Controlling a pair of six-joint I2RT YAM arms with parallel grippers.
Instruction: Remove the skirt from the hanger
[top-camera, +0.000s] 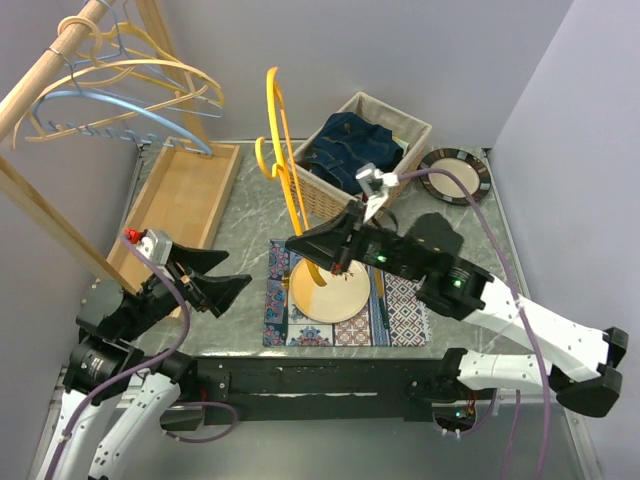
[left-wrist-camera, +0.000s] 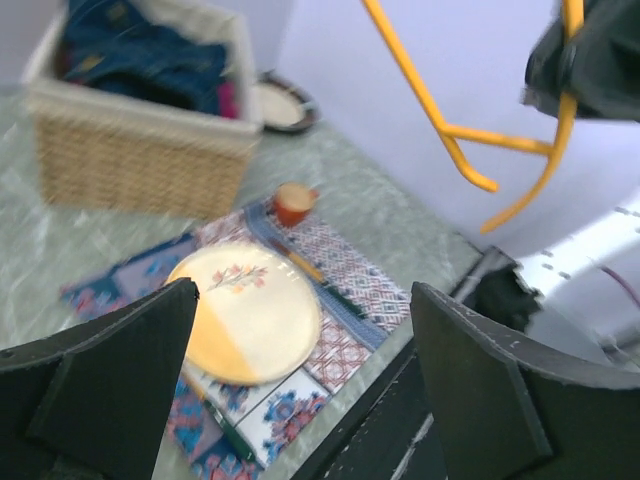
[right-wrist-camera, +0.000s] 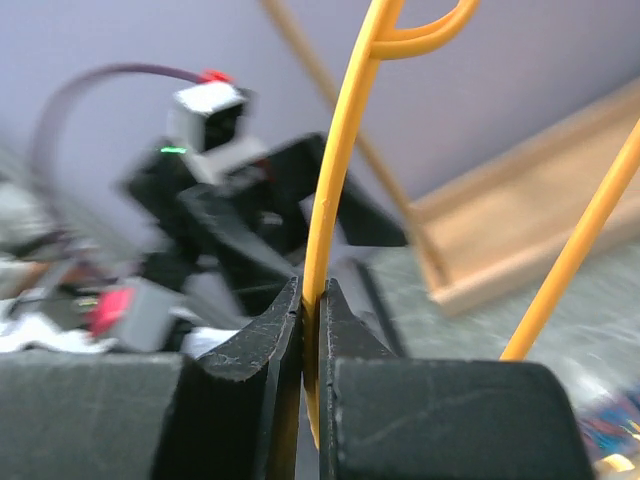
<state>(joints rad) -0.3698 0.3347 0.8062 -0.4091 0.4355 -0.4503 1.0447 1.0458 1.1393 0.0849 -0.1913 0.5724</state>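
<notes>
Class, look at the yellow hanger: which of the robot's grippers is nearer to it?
Right. The right gripper is shut on the yellow hanger, its fingers clamping the wire. The left gripper is open, off to the hanger's left, not touching it.

Reference points: right gripper, left gripper.

- Round cream-and-yellow plate: directly beneath the right gripper, resting on a patterned placemat.
- Small reddish-brown cup: ahead of the left gripper, at the placemat's far edge.
- Slim utensil, type not determinable: on the placemat just beside the round plate.
- Wicker basket: beyond the right gripper, near it.
- Dark-rimmed plate: beyond and right of the right gripper, beside the basket.
- Wooden tray: beyond the left gripper.
- Wooden rail carrying spare hangers: above and beyond the left gripper.
- Grey marbled tabletop: supports all floor-level items.
</notes>
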